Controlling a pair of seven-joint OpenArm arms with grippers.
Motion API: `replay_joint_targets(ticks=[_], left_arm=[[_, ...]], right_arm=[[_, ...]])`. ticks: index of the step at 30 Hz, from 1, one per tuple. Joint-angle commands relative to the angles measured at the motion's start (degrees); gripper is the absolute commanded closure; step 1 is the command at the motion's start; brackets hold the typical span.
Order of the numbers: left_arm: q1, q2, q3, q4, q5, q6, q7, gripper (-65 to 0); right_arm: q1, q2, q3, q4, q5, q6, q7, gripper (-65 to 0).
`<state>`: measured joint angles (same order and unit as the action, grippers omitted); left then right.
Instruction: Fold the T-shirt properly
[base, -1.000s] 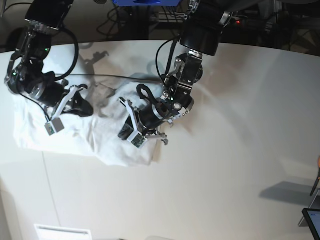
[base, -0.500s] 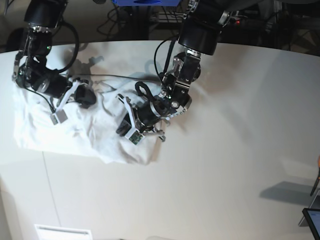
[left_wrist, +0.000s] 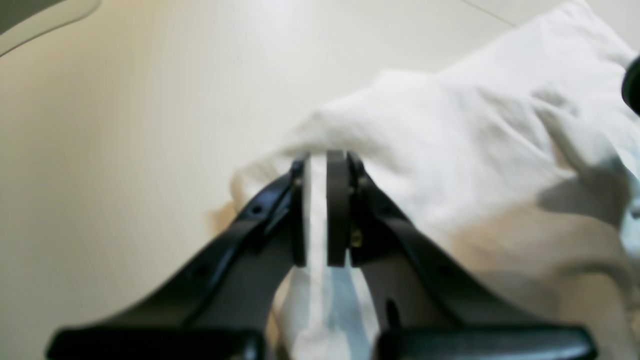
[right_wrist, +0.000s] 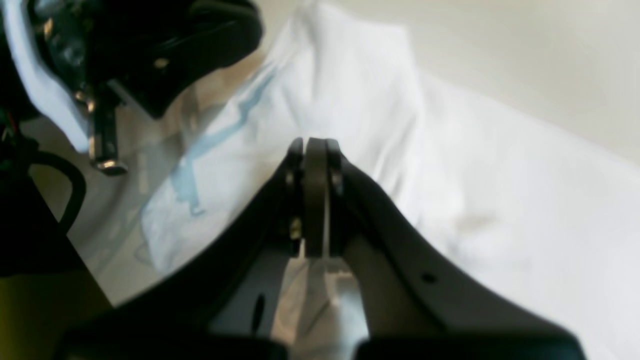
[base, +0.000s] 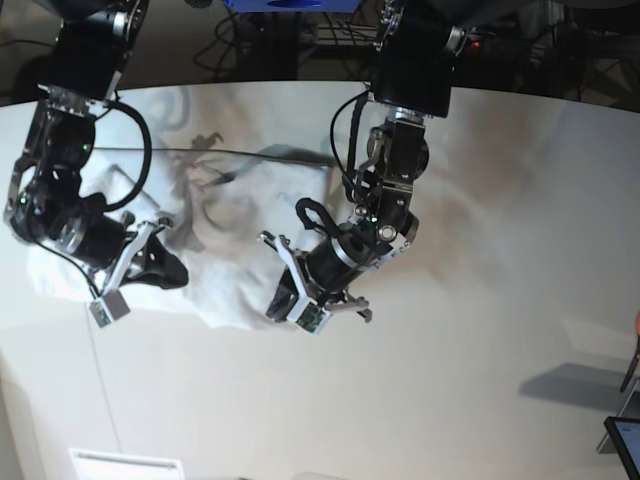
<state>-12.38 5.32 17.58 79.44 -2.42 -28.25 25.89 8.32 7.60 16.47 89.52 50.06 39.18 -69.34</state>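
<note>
The white T-shirt (base: 225, 255) lies crumpled on the left half of the off-white table (base: 480, 300). My left gripper (base: 283, 298) is at the shirt's front right corner. In the left wrist view it (left_wrist: 316, 161) is shut above the T-shirt (left_wrist: 475, 150), holding nothing. At the shirt's left side, my right gripper (base: 172, 270) points right. The right wrist view shows it (right_wrist: 315, 146) shut, with nothing between the fingers and the T-shirt lying below. The left arm's wrist (right_wrist: 150, 45) shows at that view's top left.
A thin dark cable (base: 250, 153) crosses the table behind the shirt. The corner of a tablet (base: 625, 440) sits at the right edge. A white ribbed object (base: 125, 465) lies at the front edge. Cables and equipment crowd the dark area behind the table.
Both grippers have moved toward the table's front edge, leaving the cloth where it lay. The shirt's back part has stayed in place.
</note>
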Motion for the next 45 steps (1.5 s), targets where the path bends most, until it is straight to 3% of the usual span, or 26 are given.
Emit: replay_joint_targets(ticks=[1,4,9,16,19,24,32,37,45], left_arm=[[-1.6,0.7,0.2,0.0,-0.7,0.1,-1.3,-5.4],[-2.9,0.8,0.4,-2.6,-1.1,0.1,-1.4,-5.4],[-4.8,1.6,0.1,-8.4,-0.6,0.1,-1.4,-5.4],[-3.8,-0.1,0.0,-13.9,-0.6,0.1,-6.6,-5.4],[-4.1,-0.4,0.0,-15.6,-0.6,0.1,-6.7,-5.4],[-4.6,-0.4,-0.1,-15.7,-0.6,0.1,-6.7,-5.4],[-2.1,-0.1,-0.1,-3.6,-0.8,0.2,-6.2,-5.4],[-1.8,1.4,0.4,-5.1,-0.6,0.2,-6.2,-5.4],[-5.9,1.7,0.1,-16.8,-0.6,0.2,-6.7,-5.4]], right_arm=[[2.2,0.5,-1.0,-2.0,0.7,0.2,1.0,-0.1],[6.6,0.5,-2.9,-10.4,0.7,0.3,2.2,-0.1],[9.3,0.7,-8.9,-19.5,0.6,0.3,9.5,-0.1],[9.3,6.4,-20.5,-28.8,0.6,0.3,20.9,-0.1],[9.5,7.9,-23.5,-30.8,0.6,0.8,23.1,-0.1],[10.2,8.4,-23.7,-30.6,0.7,0.8,21.5,-0.1],[10.9,8.2,-21.1,-22.1,0.9,0.8,18.2,-0.1],[15.5,8.2,-19.2,-28.9,0.6,0.8,19.0,-0.1],[19.3,8.9,-19.5,-43.1,-2.3,0.8,25.8,-0.1]])
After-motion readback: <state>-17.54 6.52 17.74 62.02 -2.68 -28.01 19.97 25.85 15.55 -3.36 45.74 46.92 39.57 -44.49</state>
